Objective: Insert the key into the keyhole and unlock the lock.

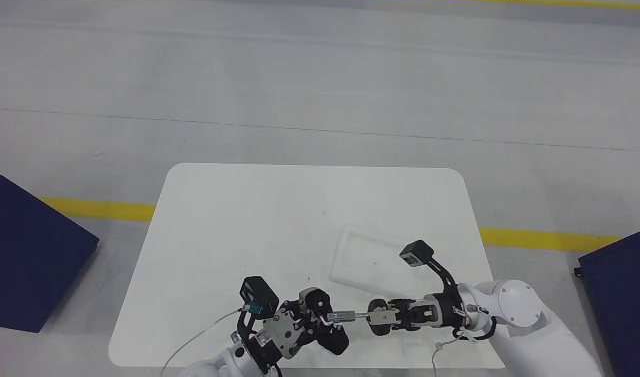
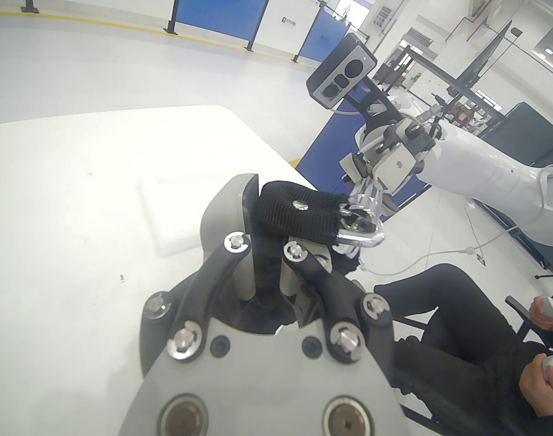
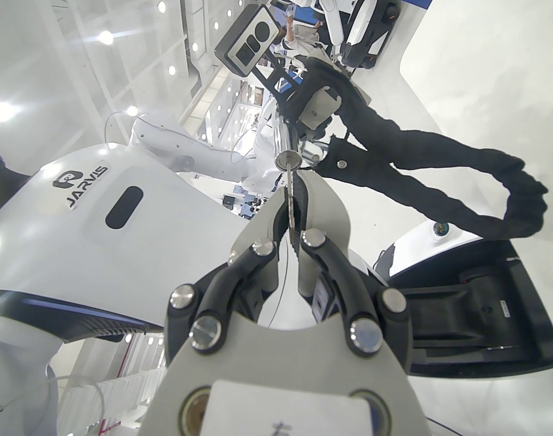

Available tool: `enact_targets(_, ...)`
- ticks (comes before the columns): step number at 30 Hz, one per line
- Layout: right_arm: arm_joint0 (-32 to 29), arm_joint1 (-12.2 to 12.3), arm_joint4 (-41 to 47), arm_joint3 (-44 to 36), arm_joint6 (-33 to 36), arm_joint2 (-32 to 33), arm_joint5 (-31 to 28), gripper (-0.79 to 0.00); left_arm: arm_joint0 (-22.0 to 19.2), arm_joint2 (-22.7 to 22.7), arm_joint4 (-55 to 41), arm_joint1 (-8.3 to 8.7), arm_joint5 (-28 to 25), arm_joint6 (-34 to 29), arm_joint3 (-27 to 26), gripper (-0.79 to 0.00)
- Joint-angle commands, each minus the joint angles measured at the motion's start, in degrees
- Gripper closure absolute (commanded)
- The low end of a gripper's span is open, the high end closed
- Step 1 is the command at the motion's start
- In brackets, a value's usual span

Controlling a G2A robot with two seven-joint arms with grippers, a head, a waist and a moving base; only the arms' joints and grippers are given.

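We see our left gripper (image 2: 276, 229) closed on the black cloth sleeve (image 2: 299, 217) of the lock (image 2: 360, 229); if the gripper points to 12 o'clock, the lock's shiny metal end sticks out at 1 o'clock; the right gripper (image 2: 367, 176) meets that shiny end from farther off, also at 1 o'clock; a white foam block (image 2: 167, 215) lies on the white table (image 2: 76, 183) at 10 o'clock, near the left gripper.
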Motion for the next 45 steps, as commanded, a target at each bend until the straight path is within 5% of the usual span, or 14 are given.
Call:
enact_targets(1, -0.1, 0.0, 0.0, 0.0, -0.1, 0.0, 0.3, 0.0, 0.0, 0.0, 0.0, 0.0, 0.0, 0.0, 0.0, 0.0)
enact_targets(23, -0.4, -0.4, -1.0, -1.3, -1.7, -0.8, 2.3, 0.0, 0.0, 0.0, 0.0, 0.0, 0.0, 0.0, 0.0, 0.0)
enact_targets(45, -1.0, -1.1, -2.0, -1.2, -7.0, -1.3, 2.6, 0.0, -0.2, 2.1, 4.4, 0.07, 7.3, 4.7, 0.0, 0.0)
